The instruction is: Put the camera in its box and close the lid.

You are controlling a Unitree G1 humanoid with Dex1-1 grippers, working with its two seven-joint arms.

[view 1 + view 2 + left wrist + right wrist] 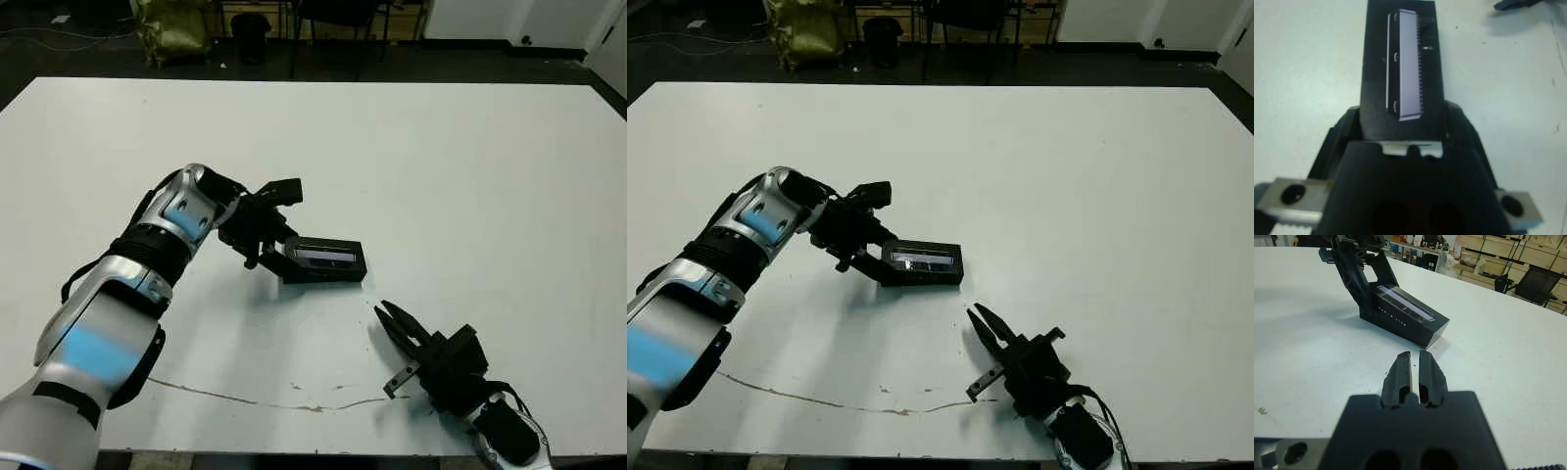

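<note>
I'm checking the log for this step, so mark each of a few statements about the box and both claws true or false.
1. The lid is on the box. True.
2. The left claw holds one end of the closed box. True.
3. The right claw grips the box too. False: it is apart from it, shut on nothing.
4. The camera lies bare on the table. False: no camera is visible.

Head stereo pair high above the table point(470, 147); both wrist views low, close on the lid point(1405, 316).
</note>
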